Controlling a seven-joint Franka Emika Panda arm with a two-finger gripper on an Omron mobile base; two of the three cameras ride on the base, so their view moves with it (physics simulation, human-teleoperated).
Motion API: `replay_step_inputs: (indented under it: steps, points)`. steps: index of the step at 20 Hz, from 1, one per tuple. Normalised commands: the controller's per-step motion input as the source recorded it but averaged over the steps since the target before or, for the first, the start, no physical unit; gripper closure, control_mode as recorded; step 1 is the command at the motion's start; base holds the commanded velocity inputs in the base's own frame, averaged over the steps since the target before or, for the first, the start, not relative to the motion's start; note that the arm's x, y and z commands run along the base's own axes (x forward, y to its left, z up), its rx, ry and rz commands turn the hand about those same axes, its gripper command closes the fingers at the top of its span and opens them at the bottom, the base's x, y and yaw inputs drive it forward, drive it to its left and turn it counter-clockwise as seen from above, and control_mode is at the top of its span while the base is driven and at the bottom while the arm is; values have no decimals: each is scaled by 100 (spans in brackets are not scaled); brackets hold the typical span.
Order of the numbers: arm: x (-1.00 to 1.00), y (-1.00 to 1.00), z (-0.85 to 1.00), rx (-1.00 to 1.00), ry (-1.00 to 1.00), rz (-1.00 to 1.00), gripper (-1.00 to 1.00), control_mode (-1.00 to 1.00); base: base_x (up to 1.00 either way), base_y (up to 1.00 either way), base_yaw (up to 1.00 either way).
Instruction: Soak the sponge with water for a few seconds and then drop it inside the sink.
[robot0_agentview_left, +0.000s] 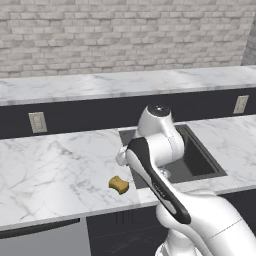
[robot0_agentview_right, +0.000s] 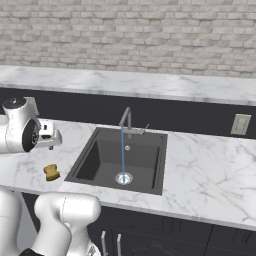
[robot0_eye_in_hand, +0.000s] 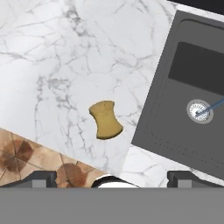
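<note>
Sponge: the sponge (robot0_eye_in_hand: 105, 120) lies flat on the marble surface (robot0_agentview_left: 55, 165), near the front edge and just beside the left rim of the sink (robot0_agentview_right: 100, 160), not touching it. Nothing holds it.
Gripper: the gripper (robot0_eye_in_hand: 112, 177) hangs above the sponge, looking down on it. The two finger tips (robot0_eye_in_hand: 41, 178) stand wide apart with nothing between them, so it is released and carries nothing.
Why so: I judge this is the approach before the grasp; the wide fingers leave room to come down around the sponge.
Water: the water (robot0_agentview_right: 122, 152) falls from the faucet (robot0_agentview_right: 127, 120) straight to the drain (robot0_agentview_right: 124, 178), ready for the soaking.
Around: wall sockets (robot0_agentview_left: 37, 122) on the dark back panel, brick wall behind.
In the way: nothing stands between sponge and sink; only the faucet neck is close to the stream.
</note>
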Motion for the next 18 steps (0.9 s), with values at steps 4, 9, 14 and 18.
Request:
replay_step_inputs:
  steps: [4,9,14,18]
  points:
    - [-2,9,-22,0,2,0,-100,-100,0,0,0]
    - [0,3,-19,-2,0,0,-100,-100,0,0,0]
    - [1,0,-11,-3,0,1,-100,-100,0,0,0]
    - [13,1,-24,-3,0,3,-100,-100,0,0,0]
